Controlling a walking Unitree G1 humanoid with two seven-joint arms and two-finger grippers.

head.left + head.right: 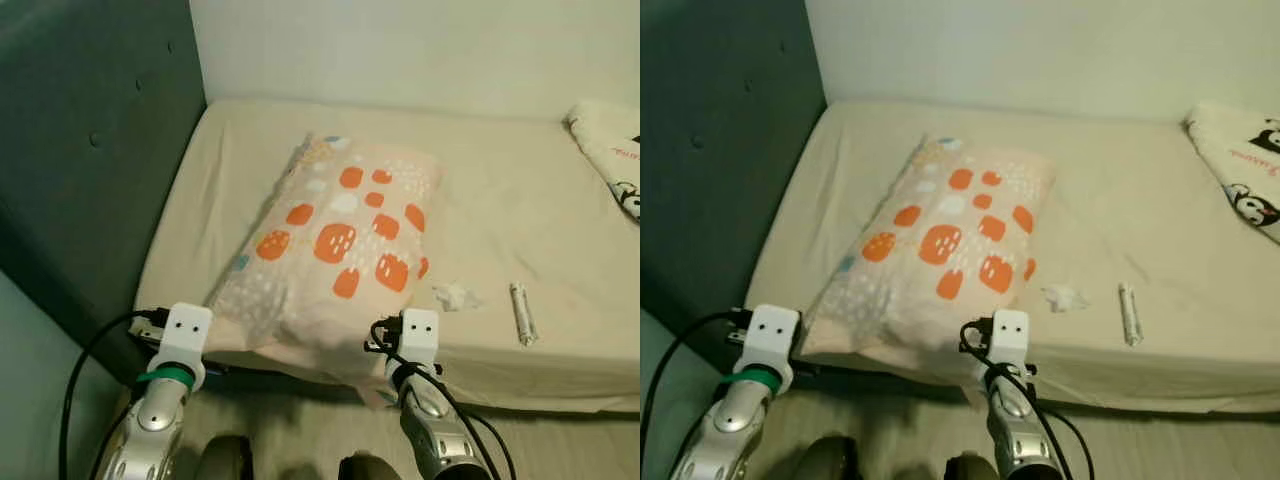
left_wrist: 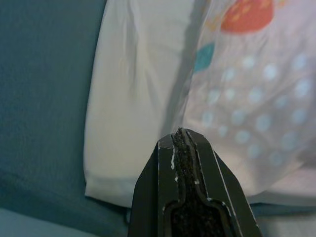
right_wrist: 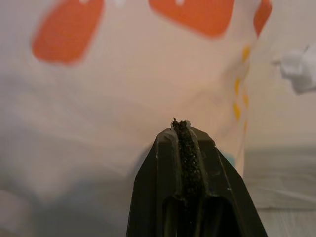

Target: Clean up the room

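Bed: the bed (image 1: 520, 190) ran across the head views, its near edge at 6 o'clock just in front of both arms, a dark headboard (image 1: 90, 150) along its 9 o'clock side and a pale wall (image 1: 420, 50) at 12 o'clock.
Pillow: the pillow (image 1: 340, 240), pale with orange patches, lay slanted on the bed's 9 o'clock half, its near corner overhanging the bed's near edge between the two arms.
Left tool: the left tool (image 2: 180, 143) hung at the bed's near corner by the headboard, fingers pressed together on nothing, tip just short of the pillow's edge.
Right tool: the right tool (image 3: 181, 129) sat at the pillow's near corner, fingers together and empty, pointed at the pillow's side.
Tissue: a crumpled tissue (image 1: 455, 296) lay at 3 o'clock of the pillow's near corner, near the bed's edge.
Tube: a small white tube (image 1: 522, 313) lay further toward 3 o'clock, apart from the tissue, close to the near edge.
Blanket: a printed blanket (image 1: 612, 150) lay at the bed's far 3 o'clock corner.
Open room: bare sheet lay between pillow and blanket, and along the 12 o'clock edge by the wall.
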